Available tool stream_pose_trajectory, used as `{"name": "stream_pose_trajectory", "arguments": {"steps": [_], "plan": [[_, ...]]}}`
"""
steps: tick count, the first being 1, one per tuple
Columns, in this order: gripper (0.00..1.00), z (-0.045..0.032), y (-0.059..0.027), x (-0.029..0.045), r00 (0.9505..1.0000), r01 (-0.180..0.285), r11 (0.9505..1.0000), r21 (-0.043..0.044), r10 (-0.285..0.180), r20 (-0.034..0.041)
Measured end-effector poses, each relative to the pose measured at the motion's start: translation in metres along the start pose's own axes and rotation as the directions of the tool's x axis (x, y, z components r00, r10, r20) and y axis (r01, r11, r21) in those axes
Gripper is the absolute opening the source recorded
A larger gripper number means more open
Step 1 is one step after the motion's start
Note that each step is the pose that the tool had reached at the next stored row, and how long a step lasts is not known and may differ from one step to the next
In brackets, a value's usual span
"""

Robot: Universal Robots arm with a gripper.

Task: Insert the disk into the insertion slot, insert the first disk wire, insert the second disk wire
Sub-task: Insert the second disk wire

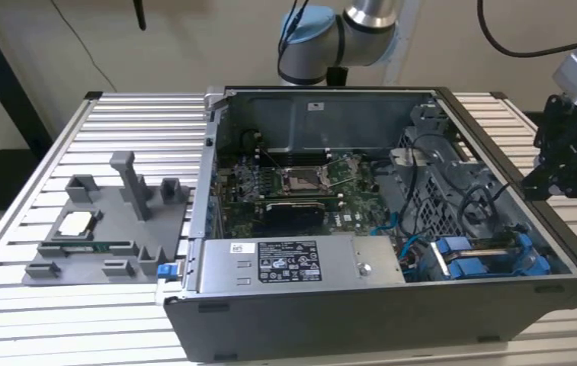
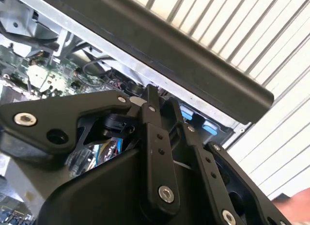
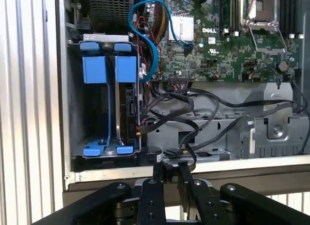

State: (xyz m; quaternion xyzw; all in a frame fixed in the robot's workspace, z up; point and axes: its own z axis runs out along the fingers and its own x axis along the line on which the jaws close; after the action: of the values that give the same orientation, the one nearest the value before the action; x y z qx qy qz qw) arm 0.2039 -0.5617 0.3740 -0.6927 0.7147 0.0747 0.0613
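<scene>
The insertion slot (image 3: 104,113) is a dark metal bay with blue fittings in the corner of the open computer case (image 1: 370,335). In the first wrist view the disk (image 3: 130,101) stands in it edge-on in a blue caddy (image 3: 126,70), beside a second blue caddy (image 3: 93,70). Black wires (image 3: 193,118) trail from the bay area across the metal floor, and one loose connector (image 3: 173,152) lies close to the case wall. My gripper (image 3: 170,168) is partly open with nothing visible in it. It hangs just outside that wall, at the exterior view's right (image 1: 562,164).
A motherboard (image 1: 299,183) with its square socket fills the case floor. A grey labelled power-supply box (image 1: 299,263) lies along the front. A blue cable (image 3: 152,45) loops above the bay. A grey fixture (image 1: 115,221) holding small parts stands on the slatted table at the exterior view's left.
</scene>
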Motion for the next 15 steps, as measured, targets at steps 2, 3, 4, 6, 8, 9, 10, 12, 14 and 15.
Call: {"name": "stream_pose_trajectory", "arguments": {"steps": [2, 3, 4, 6, 8, 9, 10, 12, 14, 15], "plan": [[0.27, 0.0004, 0.0000, 0.0002, 0.9999, -0.001, 1.0000, -0.0006, 0.001, 0.0135], [0.27, 0.0007, 0.0000, 0.0005, 0.9999, -0.002, 1.0000, -0.0004, 0.002, 0.0139], [0.25, 0.0010, 0.0000, 0.0008, 0.9999, -0.002, 1.0000, -0.0003, 0.002, 0.0138], [0.18, 0.0012, 0.0000, 0.0011, 0.9999, -0.002, 1.0000, -0.0001, 0.002, 0.0134], [0.16, 0.0014, 0.0000, 0.0013, 0.9999, -0.002, 1.0000, -0.0001, 0.002, 0.0134], [0.16, 0.0015, 0.0002, 0.0013, 0.9999, -0.003, 1.0000, 0.0000, 0.003, 0.0136], [0.16, 0.0015, 0.0007, 0.0014, 0.9999, -0.003, 1.0000, 0.0000, 0.003, 0.0137], [0.16, 0.0004, 0.0027, 0.0013, 0.9999, -0.002, 1.0000, -0.0002, 0.002, 0.0136], [0.16, -0.0015, 0.0073, 0.0012, 0.9999, -0.002, 1.0000, 0.0003, 0.002, 0.0136], [0.16, -0.0030, 0.0098, 0.0011, 0.9999, -0.002, 1.0000, 0.0010, 0.002, 0.0135]]}}
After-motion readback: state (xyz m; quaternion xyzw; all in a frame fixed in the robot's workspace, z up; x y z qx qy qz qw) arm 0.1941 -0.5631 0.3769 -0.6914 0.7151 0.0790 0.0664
